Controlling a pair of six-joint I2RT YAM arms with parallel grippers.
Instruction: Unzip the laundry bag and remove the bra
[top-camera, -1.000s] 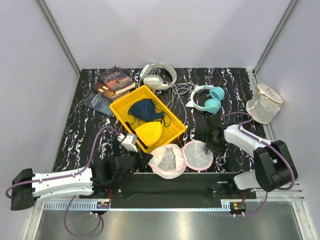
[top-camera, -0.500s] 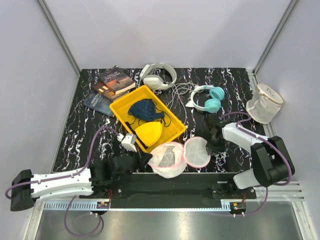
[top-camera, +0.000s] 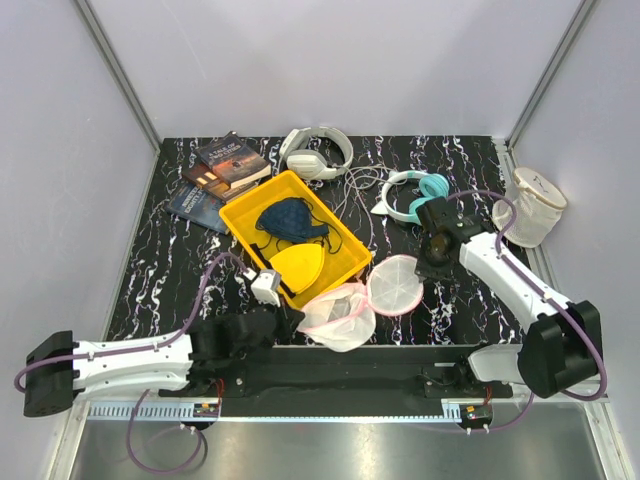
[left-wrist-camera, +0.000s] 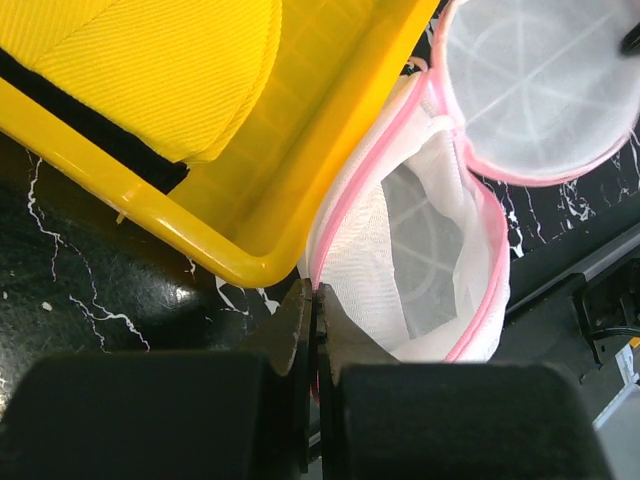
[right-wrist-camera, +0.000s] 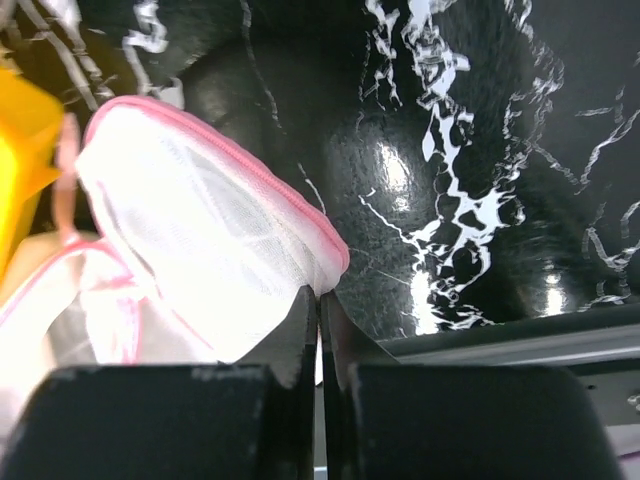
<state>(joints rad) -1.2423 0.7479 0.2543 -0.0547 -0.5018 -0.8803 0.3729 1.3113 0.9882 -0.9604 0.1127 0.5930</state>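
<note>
The bag (top-camera: 338, 318) lies unzipped near the worktop's (top-camera: 180, 285) front edge, just beside the tray (top-camera: 256, 192). In the last second the right gripper (right-wrist-camera: 320, 300) clamped onto the lid's pink rim and drew it back. The left gripper (left-wrist-camera: 313, 300) pinches the opposite rim. The bag's long axis runs left-front to right-back, with the mouth facing up (the bra (top-camera: 290, 220) sits in the tray).

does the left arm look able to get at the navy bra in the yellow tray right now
Probably not yet: the left end effector is shut on the rim of the laundry bag. The navy bra itself lies uncovered in the yellow tray.
</note>
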